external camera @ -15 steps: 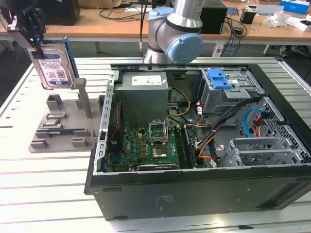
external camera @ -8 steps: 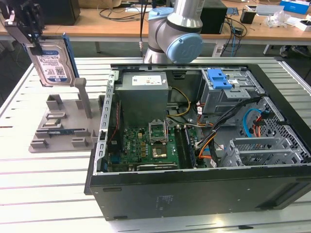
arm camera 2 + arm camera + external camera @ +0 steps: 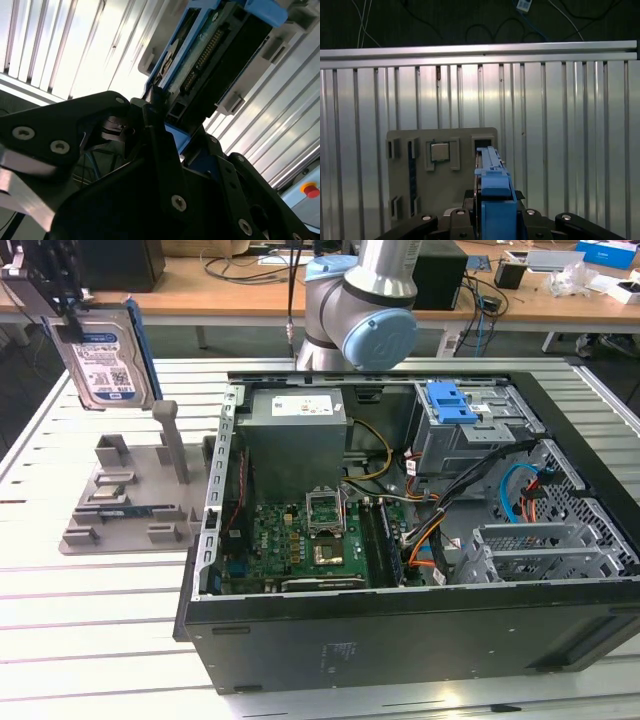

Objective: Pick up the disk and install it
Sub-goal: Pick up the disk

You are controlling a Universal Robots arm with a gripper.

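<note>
Pick-up judged complete: the pincer point(image 3: 495, 218) is clamped on the disk point(image 3: 105, 355), held upright above the fixture point(image 3: 120, 495) on the tabletop point(image 3: 90, 630), well apart from the case point(image 3: 400, 640); installing likely calls for carrying and aligning it to the bay point(image 3: 470, 445).

Robotics lab or electronics workshop: ribbed aluminium counter point(image 3: 90, 610), opened desktop computer case point(image 3: 400, 640), bare motherboard point(image 3: 290, 540), grey parts fixture point(image 3: 120, 502), wooden desks point(image 3: 230, 295) strewn with cables point(image 3: 222, 268) behind.
</note>
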